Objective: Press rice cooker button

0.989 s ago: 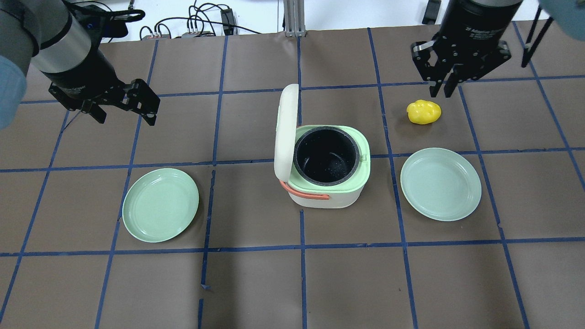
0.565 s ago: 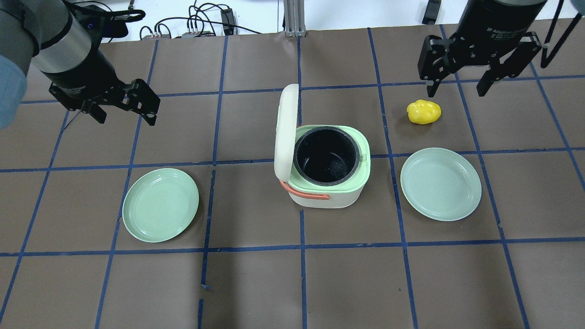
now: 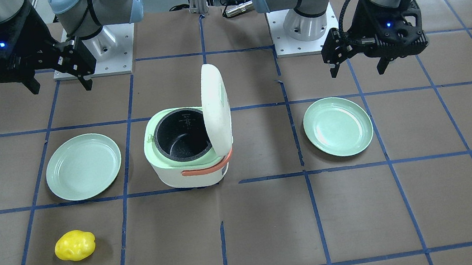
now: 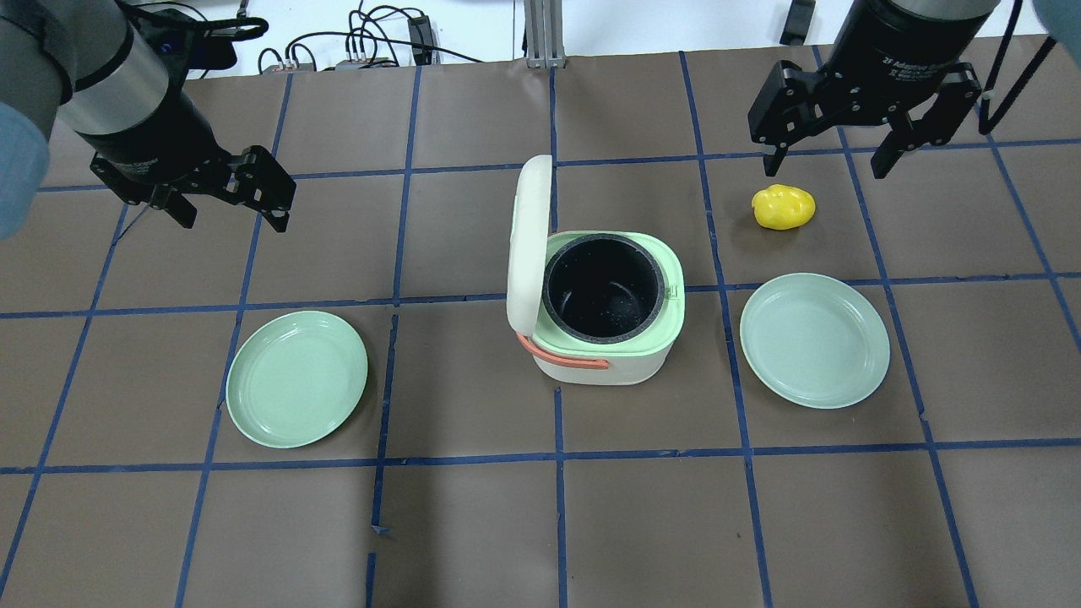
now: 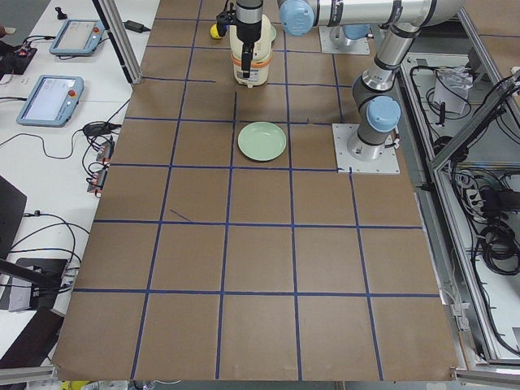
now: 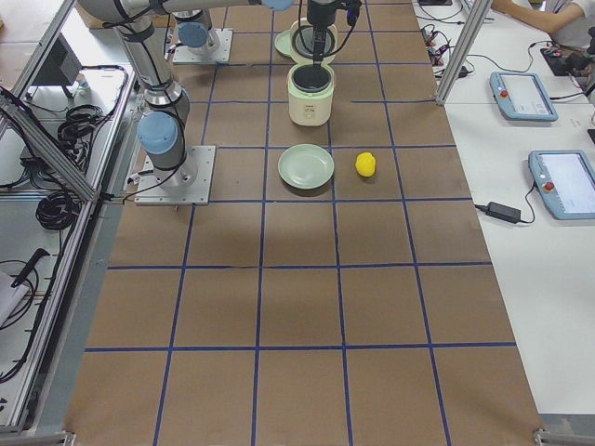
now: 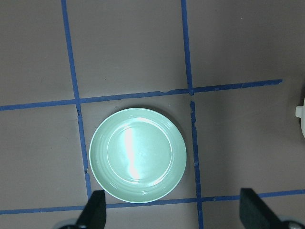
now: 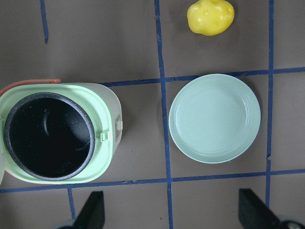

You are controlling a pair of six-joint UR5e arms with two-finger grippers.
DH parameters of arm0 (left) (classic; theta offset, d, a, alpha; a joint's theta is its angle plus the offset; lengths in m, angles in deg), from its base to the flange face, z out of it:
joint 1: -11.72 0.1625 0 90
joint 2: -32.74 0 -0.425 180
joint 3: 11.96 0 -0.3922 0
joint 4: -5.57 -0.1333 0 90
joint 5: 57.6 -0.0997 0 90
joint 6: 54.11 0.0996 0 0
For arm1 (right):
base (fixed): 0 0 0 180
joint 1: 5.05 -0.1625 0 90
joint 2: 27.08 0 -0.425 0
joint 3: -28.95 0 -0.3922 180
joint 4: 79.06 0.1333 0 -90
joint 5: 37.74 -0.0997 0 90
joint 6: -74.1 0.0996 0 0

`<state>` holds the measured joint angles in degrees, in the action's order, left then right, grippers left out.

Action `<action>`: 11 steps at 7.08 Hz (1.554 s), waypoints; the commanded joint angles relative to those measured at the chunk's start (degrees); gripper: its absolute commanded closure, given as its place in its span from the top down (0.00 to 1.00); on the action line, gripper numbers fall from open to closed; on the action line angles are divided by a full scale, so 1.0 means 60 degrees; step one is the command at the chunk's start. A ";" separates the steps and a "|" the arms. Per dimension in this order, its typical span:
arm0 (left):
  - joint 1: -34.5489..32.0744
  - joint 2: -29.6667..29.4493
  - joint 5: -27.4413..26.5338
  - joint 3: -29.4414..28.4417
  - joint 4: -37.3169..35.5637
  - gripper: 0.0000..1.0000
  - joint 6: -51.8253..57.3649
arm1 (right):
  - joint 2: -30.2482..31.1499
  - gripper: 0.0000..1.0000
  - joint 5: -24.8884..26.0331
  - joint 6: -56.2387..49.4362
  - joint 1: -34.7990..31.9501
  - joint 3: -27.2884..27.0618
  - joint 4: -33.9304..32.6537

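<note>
The white and pale green rice cooker (image 4: 610, 365) stands mid-table with its lid (image 4: 527, 245) swung up on its left side and the black inner pot exposed. A small latch button (image 4: 674, 291) sits on its right rim and also shows in the right wrist view (image 8: 117, 125). My right gripper (image 4: 826, 165) is open and empty, high above the far right of the table, behind a yellow lumpy object (image 4: 784, 207). My left gripper (image 4: 230, 213) is open and empty, at the far left, well apart from the cooker.
A pale green plate (image 4: 296, 378) lies left of the cooker, below my left gripper (image 7: 174, 212). A second plate (image 4: 814, 339) lies right of the cooker, below my right gripper (image 8: 172, 210). Cables and the arm bases (image 3: 91, 55) sit along the far edge.
My right gripper went from shut to open and stayed almost in place above the yellow object. The left arm, cooker and plates have not moved.
</note>
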<state>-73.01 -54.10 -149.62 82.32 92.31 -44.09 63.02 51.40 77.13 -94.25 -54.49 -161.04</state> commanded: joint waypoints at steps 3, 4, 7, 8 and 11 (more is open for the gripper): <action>0.0000 0.0000 0.0000 -0.0011 0.0000 1.00 0.0000 | 0.0011 1.00 0.0084 0.0125 0.0086 -0.0170 -0.0033; 0.0000 0.0000 0.0000 0.0004 0.0000 1.00 0.0000 | 0.0012 1.00 0.0084 0.0329 0.0131 -0.0186 -0.0020; 0.0000 0.0000 0.0000 0.0003 0.0000 1.00 0.0000 | -0.0003 1.00 0.0040 0.0522 0.0146 -0.0186 -0.0034; 0.0000 0.0000 0.0000 0.0004 0.0015 1.00 0.0000 | -0.0018 1.00 0.0040 0.0521 0.0160 -0.0186 -0.0049; 0.0000 0.0000 0.0000 0.0004 0.0000 1.00 0.0000 | -0.0003 1.00 0.0041 0.0477 0.0160 -0.0186 -0.0107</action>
<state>-73.01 -54.10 -149.62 82.34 92.32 -44.09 62.99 51.76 79.96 -93.29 -55.60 -161.58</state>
